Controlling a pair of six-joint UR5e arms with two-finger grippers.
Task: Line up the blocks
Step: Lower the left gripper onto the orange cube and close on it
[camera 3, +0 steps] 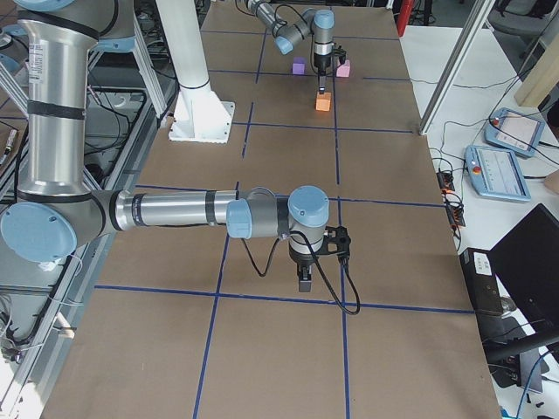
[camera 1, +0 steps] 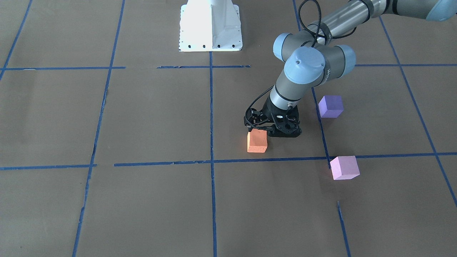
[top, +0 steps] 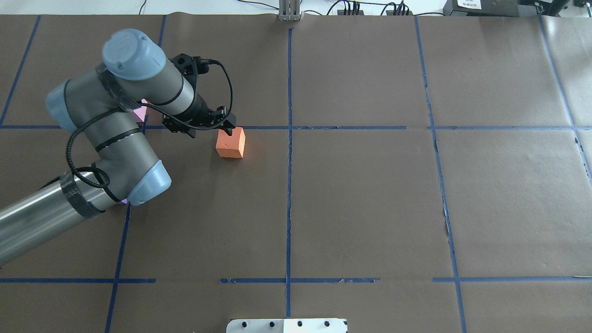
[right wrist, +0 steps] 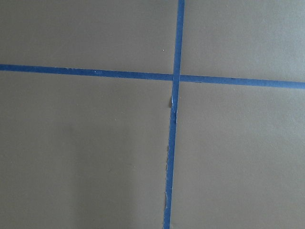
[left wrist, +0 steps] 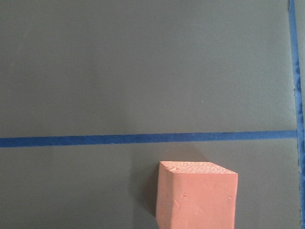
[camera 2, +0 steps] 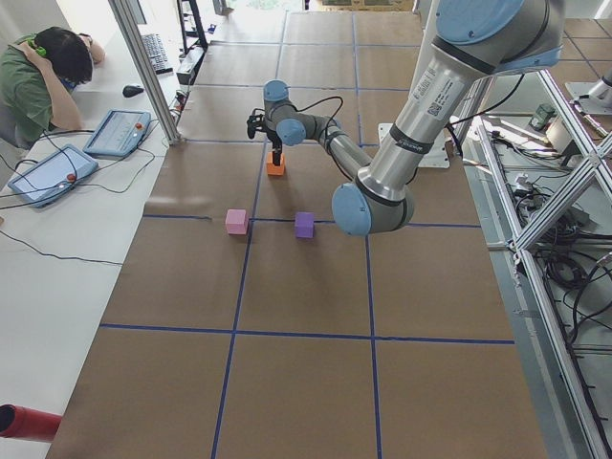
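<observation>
The orange block [camera 1: 257, 141] [top: 230, 143] sits on the brown table just short of a blue tape line, and it shows at the bottom of the left wrist view [left wrist: 198, 198], right of centre. My left gripper [camera 1: 267, 134] [top: 208, 132] points down beside it and looks open. One fingertip [camera 1: 249, 132] is at the block's top edge, and the block is off to one side of the jaws, not between them. The purple block [camera 1: 331, 106] and the pink block [camera 1: 344, 167] lie apart on the left arm's side. My right gripper [camera 3: 303, 281] hovers over bare table; I cannot tell its state.
Blue tape lines [camera 1: 211, 160] divide the brown paper into squares. The white robot base [camera 1: 210, 26] stands at the table's robot side. An operator [camera 2: 38, 76] with pendants sits beyond the far edge. The right wrist view shows only a tape crossing [right wrist: 175, 78].
</observation>
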